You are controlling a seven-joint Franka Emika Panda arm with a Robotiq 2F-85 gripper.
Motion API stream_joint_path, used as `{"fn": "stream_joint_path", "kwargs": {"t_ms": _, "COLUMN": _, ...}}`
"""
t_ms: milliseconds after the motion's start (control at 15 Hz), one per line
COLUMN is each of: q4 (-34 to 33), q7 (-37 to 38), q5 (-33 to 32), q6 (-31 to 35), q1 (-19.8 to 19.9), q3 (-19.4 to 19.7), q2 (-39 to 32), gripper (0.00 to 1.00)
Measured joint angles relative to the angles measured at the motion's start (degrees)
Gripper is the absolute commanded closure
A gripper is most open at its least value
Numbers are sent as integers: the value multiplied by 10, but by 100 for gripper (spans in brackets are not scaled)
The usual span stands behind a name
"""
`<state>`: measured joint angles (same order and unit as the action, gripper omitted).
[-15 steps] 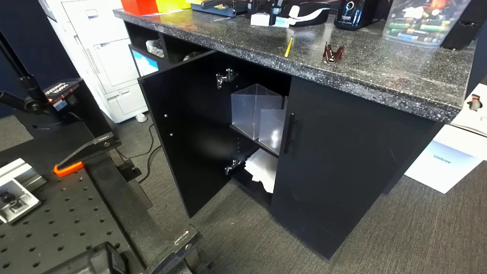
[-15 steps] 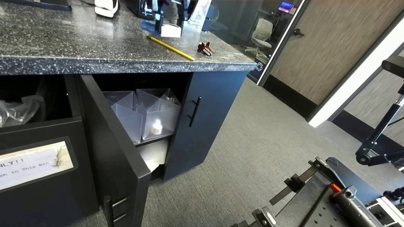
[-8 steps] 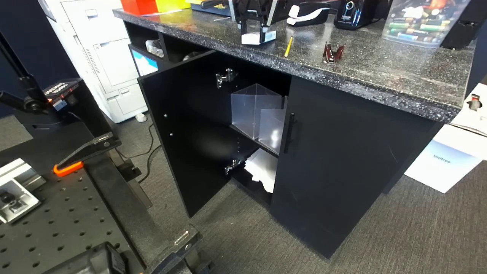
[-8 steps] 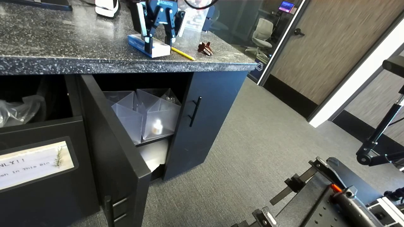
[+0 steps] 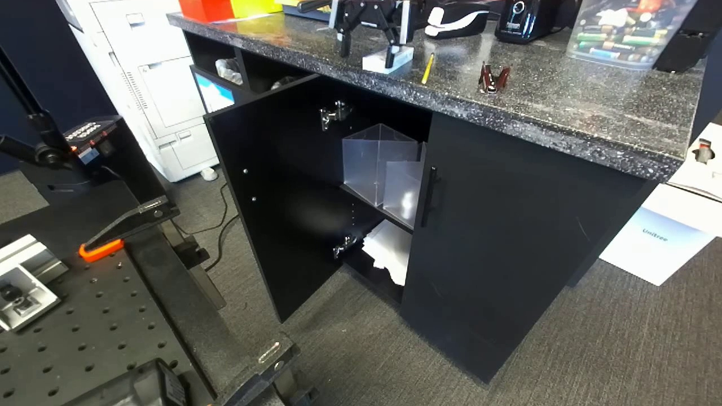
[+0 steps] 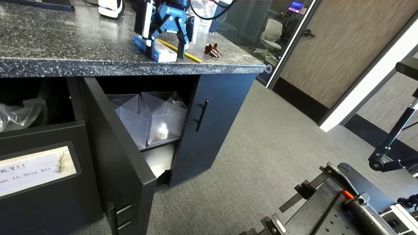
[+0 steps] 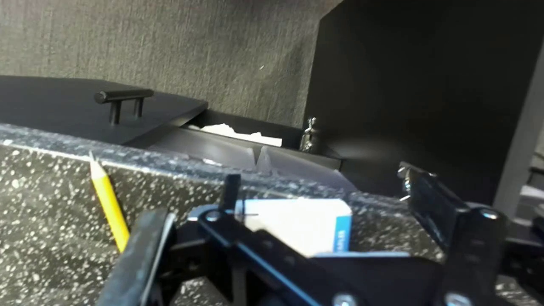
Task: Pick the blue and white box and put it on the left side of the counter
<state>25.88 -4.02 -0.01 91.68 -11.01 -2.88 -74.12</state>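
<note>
The blue and white box [image 6: 167, 57] lies flat on the speckled counter [image 6: 81, 42], close to the front edge. Its white end [image 5: 374, 62] faces that edge in an exterior view, and a blue strip runs along its side. Over it stands my gripper [image 6: 166, 54], jaws spread wider than the box. In the wrist view one of the gripper's fingers [image 7: 231, 189] is close by the left side of the box [image 7: 289, 219]; whether it touches cannot be told. The opposite finger is well apart from it on the right. Part of the box top hides behind the gripper linkage.
A yellow pencil [image 5: 428, 69] lies beside the box, and a dark red staple remover [image 5: 493, 79] is farther along. A black and white stapler [image 5: 459, 21] and a clear bin of batteries [image 5: 615, 42] stand behind. Below, a black cabinet door [image 5: 271, 192] hangs open.
The gripper carried the box from farther back to the counter's front edge. Its fingers have then spread apart, and the box rests on the counter between them.
</note>
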Motion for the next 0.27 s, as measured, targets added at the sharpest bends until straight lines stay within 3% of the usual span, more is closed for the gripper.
{"fn": "stream_joint_path", "kwargs": {"t_ms": 267, "q4": 3, "q7": -18, "q5": 16, "q6": -167, "q1": 0, "q3": -18, "q2": 73, "gripper": 0}}
